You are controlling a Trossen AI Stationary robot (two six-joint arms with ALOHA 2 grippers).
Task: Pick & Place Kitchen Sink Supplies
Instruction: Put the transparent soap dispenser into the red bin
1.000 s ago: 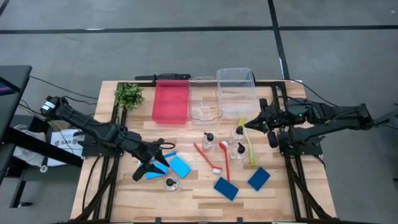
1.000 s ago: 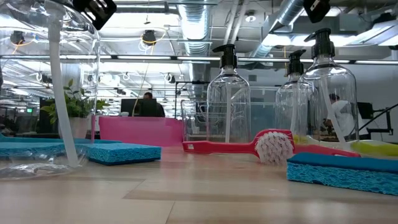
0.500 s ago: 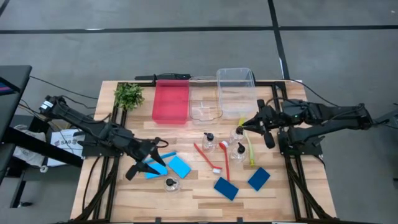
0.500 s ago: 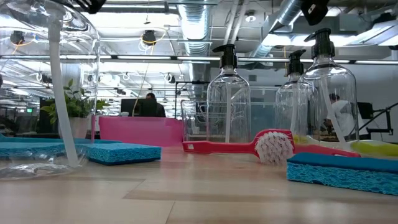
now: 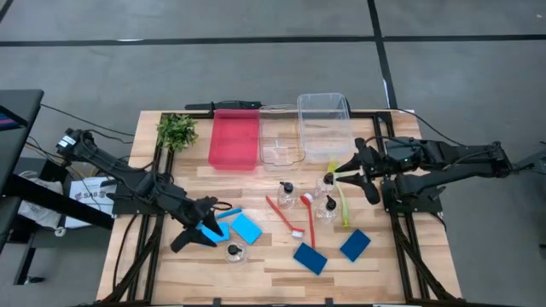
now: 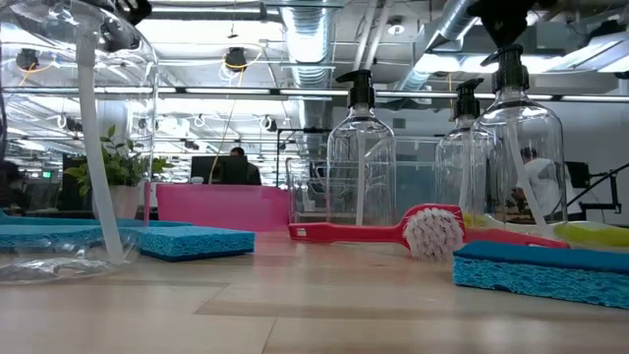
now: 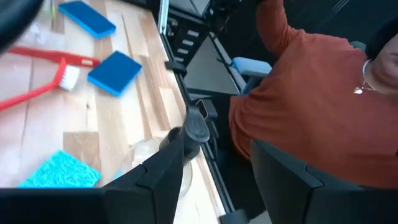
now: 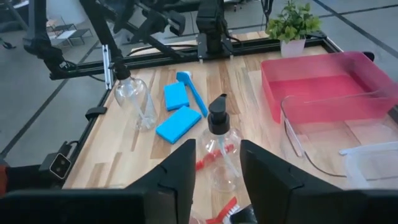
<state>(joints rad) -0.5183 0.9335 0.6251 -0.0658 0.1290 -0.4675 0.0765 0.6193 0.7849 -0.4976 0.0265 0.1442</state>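
Yellow-green brush [image 5: 343, 203] — lengthwise front-to-back, pump bottles [image 5: 287, 193] upright

Two dark, jointed arms trail black cables, each ending in blunt dark fingers [image 8: 177, 171].

The table [image 5: 281, 273] is pale wood in plank stripes; one bin [image 5: 234, 139] is solid pink, the bin [image 5: 323, 126] beside it clear; the plant [image 5: 176, 130] is leafy green; four pump bottles [image 5: 286, 194] are clear with black tops; two sponges [image 5: 310, 257] are dark blue, two others [image 5: 246, 228] light blue; two brushes [image 5: 284, 217] are red with white bristles, one brush [image 5: 343, 205] yellow-green; both arms are dark; a person's sleeve [image 7: 311, 118] is rust orange.
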